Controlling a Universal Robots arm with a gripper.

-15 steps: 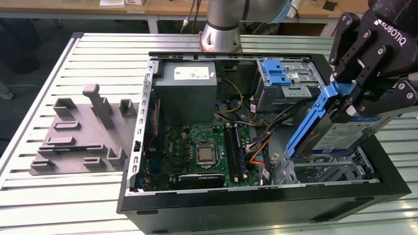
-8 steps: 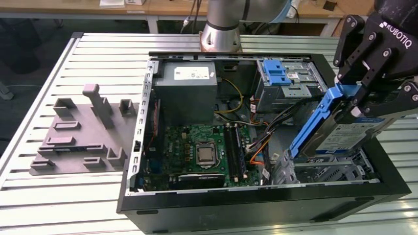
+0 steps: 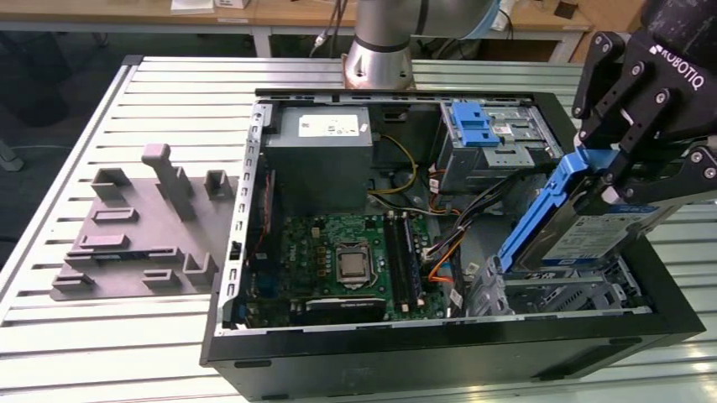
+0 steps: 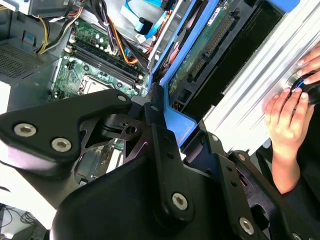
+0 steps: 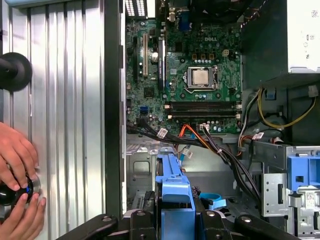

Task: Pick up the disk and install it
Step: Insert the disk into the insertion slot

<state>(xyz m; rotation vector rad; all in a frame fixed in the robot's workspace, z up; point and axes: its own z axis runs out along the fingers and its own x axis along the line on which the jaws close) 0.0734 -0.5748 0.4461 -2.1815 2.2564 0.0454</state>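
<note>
Exterior view: one black tower computer case, laid on its side with the side panel off, on a slatted aluminium table. Inside it are a green motherboard, a grey power-supply box, a blue ridged latch on a silver cage, and a silver drive bay at the corner on the exterior view's right. Gripper: black, upper body cut off by the picture's edge, fingers clamped on the disk. The disk is silver with a white-and-blue label and a blue carrier frame around its edges. It is held steeply tilted, with its lower end over the drive bay; whether it touches the bay cannot be told. On the exterior view's left, close beside the case, lies one grey moulded fixture with upright pegs. Arm base: behind the case, upper part cut off. First wrist view: the carrier frame shows edge-on between two black fingers, whose tips are hidden behind the blue plastic. Beyond the frame lie bundled orange and black cables and the motherboard. Beside the case, on the table, a person's hands are around a small black knob, wrists cut off. Second wrist view: the gripper's linkages block the lower part, and the disk's underside circuit board shows partly above them.
</note>
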